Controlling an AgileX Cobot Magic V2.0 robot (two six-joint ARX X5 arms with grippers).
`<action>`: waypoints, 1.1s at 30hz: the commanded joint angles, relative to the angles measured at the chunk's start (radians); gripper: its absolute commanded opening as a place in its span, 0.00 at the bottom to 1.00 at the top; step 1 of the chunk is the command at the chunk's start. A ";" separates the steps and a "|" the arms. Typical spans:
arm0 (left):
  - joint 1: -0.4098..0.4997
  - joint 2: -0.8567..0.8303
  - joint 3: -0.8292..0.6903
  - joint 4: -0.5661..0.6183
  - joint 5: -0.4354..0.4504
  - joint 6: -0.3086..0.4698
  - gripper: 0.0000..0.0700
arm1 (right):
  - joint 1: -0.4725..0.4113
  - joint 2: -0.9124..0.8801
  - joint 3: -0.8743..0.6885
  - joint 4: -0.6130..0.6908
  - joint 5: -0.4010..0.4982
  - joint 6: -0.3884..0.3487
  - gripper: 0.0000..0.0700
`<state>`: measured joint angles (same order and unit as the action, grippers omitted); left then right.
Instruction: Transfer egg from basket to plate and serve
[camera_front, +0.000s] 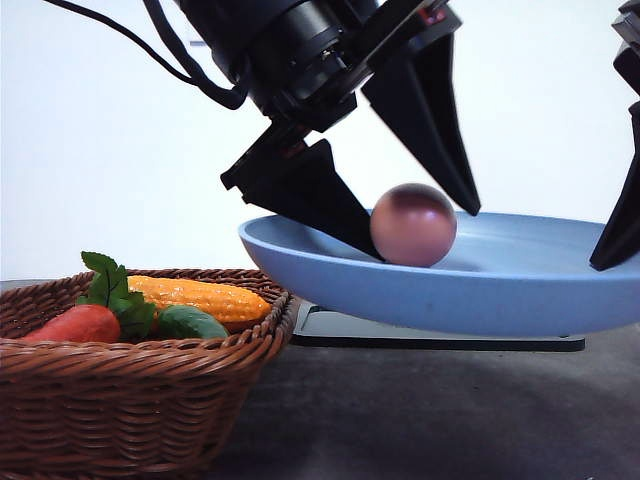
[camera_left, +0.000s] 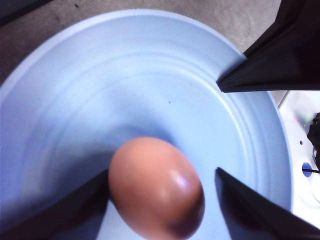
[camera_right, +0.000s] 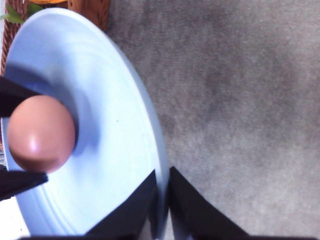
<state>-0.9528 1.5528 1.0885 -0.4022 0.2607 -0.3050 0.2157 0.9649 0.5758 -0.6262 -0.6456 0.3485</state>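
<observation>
**Egg resting on a lifted blue plate, one end effector around it, the other pinching the rim**

A pinkish-brown egg (camera_front: 413, 224) lies on a wide, shallow blue plate (camera_front: 500, 290), a little to the left of the plate's middle as the front camera sees it. The left end effector (camera_front: 420, 232) reaches down from above with its two black fingers spread wide, one on each side of the egg. In the left wrist view there is a clear gap between the egg (camera_left: 156, 187) and the finger (camera_left: 255, 210) on one side; the other finger is right beside the egg, and contact cannot be told.

The right end effector (camera_right: 162, 192) is closed on the rim of the plate (camera_right: 115, 125), one finger above and one below the edge. The plate appears held up off the grey desk (camera_front: 430, 420), with a flat black-edged tray (camera_front: 440, 335) lying behind it.

At lower left stands a brown woven wicker basket (camera_front: 130, 400), just beside the plate's left edge. It holds a yellow corn cob (camera_front: 200, 297), a green cucumber-like vegetable (camera_front: 192, 323) and a red-orange vegetable with green leaves (camera_front: 80, 322).
</observation>
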 joint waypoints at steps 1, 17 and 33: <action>-0.013 0.018 0.017 0.005 -0.003 0.004 0.68 | 0.005 0.008 0.013 0.011 -0.016 0.003 0.00; 0.069 -0.156 0.255 -0.294 -0.213 0.114 0.68 | 0.005 0.009 0.013 -0.040 -0.016 0.004 0.00; 0.148 -0.598 0.268 -0.465 -0.524 0.161 0.68 | -0.080 0.288 0.142 0.059 -0.001 -0.045 0.00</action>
<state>-0.7986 0.9648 1.3361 -0.8695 -0.2507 -0.1558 0.1418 1.2267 0.6881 -0.5831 -0.6418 0.3287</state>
